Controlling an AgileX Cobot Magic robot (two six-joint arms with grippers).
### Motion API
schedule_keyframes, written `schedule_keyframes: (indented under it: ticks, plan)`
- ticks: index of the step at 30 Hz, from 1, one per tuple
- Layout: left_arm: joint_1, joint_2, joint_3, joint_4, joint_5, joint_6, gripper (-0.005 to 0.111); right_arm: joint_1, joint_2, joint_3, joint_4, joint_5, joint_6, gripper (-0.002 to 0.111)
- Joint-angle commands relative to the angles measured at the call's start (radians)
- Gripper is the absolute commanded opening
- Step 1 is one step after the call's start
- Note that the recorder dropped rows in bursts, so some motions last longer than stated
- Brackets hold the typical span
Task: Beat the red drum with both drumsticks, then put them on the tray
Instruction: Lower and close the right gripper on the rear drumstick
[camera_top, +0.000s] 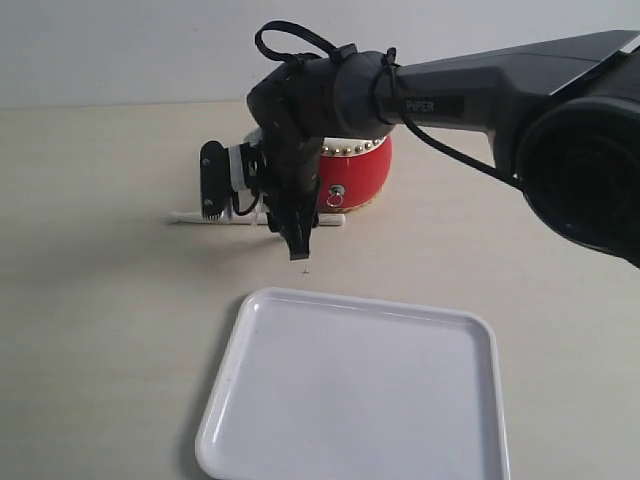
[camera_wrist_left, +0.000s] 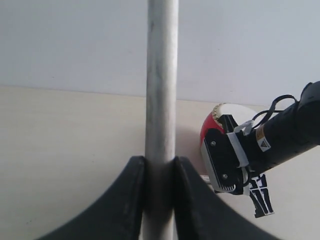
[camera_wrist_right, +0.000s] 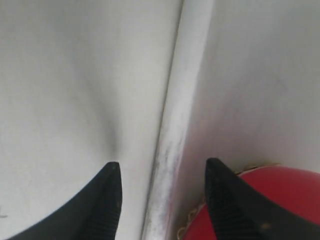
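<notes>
The red drum (camera_top: 365, 175) stands at the back of the table, with its red side also in the right wrist view (camera_wrist_right: 285, 200). One drumstick (camera_top: 195, 217) lies flat on the table just in front of the drum. My right gripper (camera_top: 254, 235) hangs over it, open, with its jaws on either side of the stick (camera_wrist_right: 177, 125) and not touching it. My left gripper (camera_wrist_left: 160, 170) is shut on the other drumstick (camera_wrist_left: 161, 75), which points straight up from the jaws. The left arm is outside the exterior view. The white tray (camera_top: 350, 400) lies at the front, with nothing on it.
The right arm (camera_top: 480, 90) reaches in from the right, across the top of the drum. From the left wrist view the right gripper (camera_wrist_left: 245, 197) shows beside the drum (camera_wrist_left: 206, 135). Bare beige tabletop (camera_top: 100, 300) lies to the left of the tray.
</notes>
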Motion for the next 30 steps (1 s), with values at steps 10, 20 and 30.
schedule_keyframes:
  ticks: [10, 20, 30]
  plan:
    - [0.002, -0.004, 0.001, 0.001, 0.004, 0.016, 0.000, -0.001, 0.050, -0.069, -0.064, 0.083, 0.040, 0.050]
    - [0.002, -0.004, 0.001, 0.001, 0.004, 0.018, 0.000, -0.001, 0.070, -0.069, -0.109, 0.099, 0.069, 0.049]
    - [0.002, -0.004, 0.001, 0.003, 0.004, 0.018, 0.000, -0.001, 0.070, -0.069, -0.101, 0.097, 0.067, 0.033]
